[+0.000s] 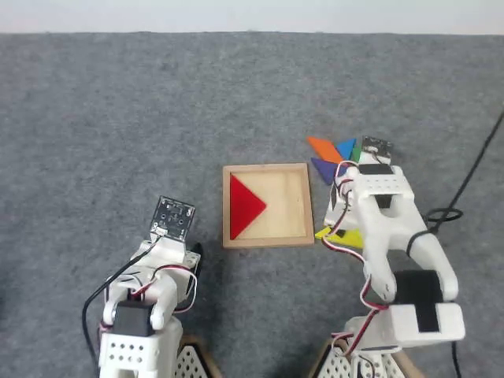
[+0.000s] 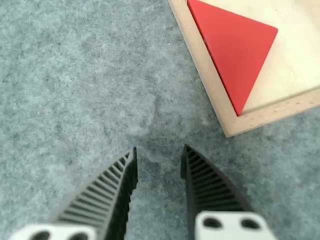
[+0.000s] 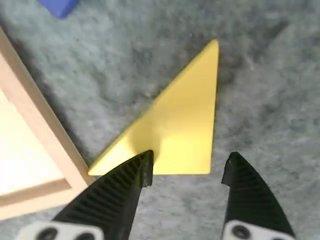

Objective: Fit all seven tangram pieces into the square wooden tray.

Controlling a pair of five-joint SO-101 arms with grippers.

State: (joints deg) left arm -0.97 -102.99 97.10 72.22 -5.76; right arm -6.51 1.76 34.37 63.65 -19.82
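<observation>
Inside the wooden tray (image 1: 265, 168) we see the red triangle (image 1: 244, 205). Our right hand (image 3: 190, 161) hangs spread over the yellow triangle (image 3: 175, 125) just beside the tray. Our left hand (image 2: 160, 151) is spread above the desk (image 2: 75, 75).

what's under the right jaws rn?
A yellow triangle, flat on the grey carpet beside the wooden tray. In the high view the right arm covers most of it.

The high camera looked steeply down over the table (image 1: 118, 102) from the arms' base side, far enough back to take in the whole tray (image 1: 268, 241). Both wrist cameras hung close above the table, facing down. The left caught a tray corner, the right a stretch of its rim.
</observation>
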